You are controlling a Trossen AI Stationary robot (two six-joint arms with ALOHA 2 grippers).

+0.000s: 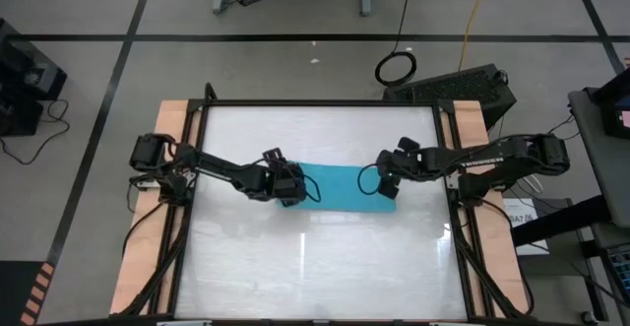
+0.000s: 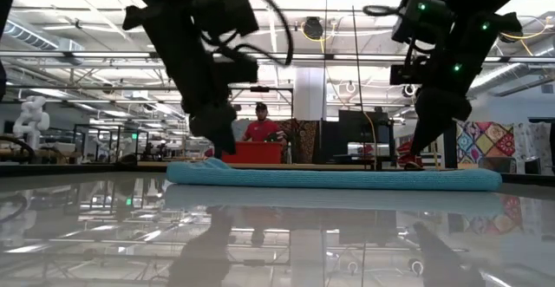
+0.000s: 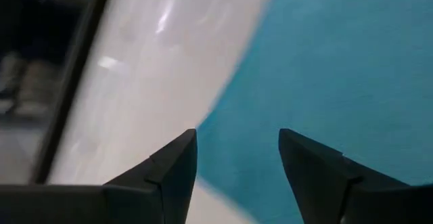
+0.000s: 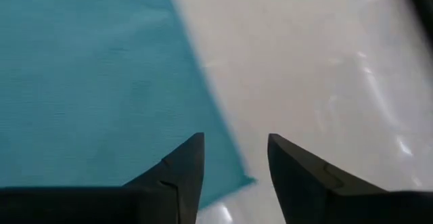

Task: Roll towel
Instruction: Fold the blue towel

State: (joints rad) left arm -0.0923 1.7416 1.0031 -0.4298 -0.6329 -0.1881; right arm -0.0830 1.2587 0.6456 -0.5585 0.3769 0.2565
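Both dark two-finger grippers are hanging over the towel's opposite ends. Left gripper (image 3: 237, 158) is sitting above the left edge of the turquoise-blue soft cloth towel (image 1: 340, 186), its wedge-shaped fingers (image 3: 174, 163) standing apart with nothing between them. Right gripper (image 4: 235, 160) is hovering at the towel's right corner, its tapered fingers likewise parted and empty. Woven fabric is lying flat as a long rectangle in the middle of the glossy white tabletop (image 1: 325, 267), which is mirroring the arms. Whether the fingertips are touching the cloth is hard to tell from table height. Beyond the table, a person in a red top (image 2: 261, 127) is standing behind a red bin (image 2: 252, 152).
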